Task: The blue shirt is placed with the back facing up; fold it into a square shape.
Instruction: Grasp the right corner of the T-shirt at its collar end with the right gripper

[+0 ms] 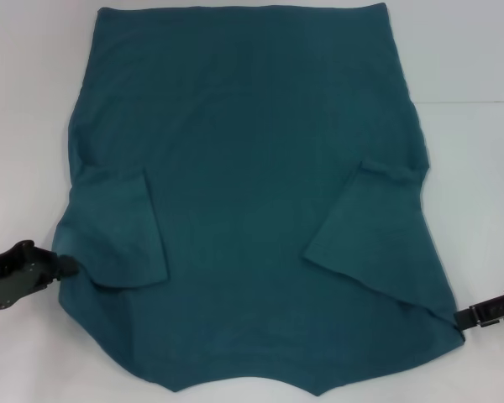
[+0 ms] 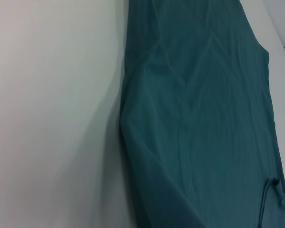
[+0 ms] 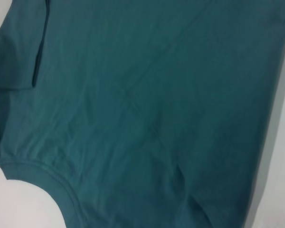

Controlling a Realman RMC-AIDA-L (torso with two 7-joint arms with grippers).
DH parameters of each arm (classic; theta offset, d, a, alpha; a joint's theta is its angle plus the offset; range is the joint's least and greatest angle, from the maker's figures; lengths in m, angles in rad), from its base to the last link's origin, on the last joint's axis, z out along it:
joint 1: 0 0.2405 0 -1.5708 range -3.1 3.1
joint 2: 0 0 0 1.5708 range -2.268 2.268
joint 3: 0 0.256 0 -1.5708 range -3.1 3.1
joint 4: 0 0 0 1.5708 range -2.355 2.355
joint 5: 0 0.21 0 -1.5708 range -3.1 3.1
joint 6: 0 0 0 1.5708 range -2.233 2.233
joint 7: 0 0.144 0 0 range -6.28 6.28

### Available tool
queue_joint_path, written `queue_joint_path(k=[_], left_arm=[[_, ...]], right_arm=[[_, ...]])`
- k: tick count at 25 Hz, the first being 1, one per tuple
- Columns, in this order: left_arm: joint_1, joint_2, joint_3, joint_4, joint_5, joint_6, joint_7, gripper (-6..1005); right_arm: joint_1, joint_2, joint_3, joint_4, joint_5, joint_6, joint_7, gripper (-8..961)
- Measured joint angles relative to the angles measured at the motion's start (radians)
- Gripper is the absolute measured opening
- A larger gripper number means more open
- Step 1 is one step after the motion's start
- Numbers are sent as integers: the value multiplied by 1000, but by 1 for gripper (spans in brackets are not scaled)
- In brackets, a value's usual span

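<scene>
head view shows the blue shirt (image 1: 260,168) spread flat, plain side up, on a white table (image 1: 25,101), both short sleeves folded inward onto the body and the collar end nearest the robot. the left gripper (image 1: 63,267) meets the shirt's near left edge and the right gripper (image 1: 464,317) its near right corner. whether either has closed on the cloth i cannot tell, as the wrist views show only fabric and table.
</scene>
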Motion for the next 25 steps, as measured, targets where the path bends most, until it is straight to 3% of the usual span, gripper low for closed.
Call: queue_joint_path(k=[9, 25], left_arm=[[0, -1, 0, -1, 0, -2, 0, 18], [0, -1, 0, -1, 0, -1, 0, 19]], right_arm=[[6, 18, -26, 0, 0, 25, 0, 601], [8, 32, -55, 0, 0, 47, 1, 595]])
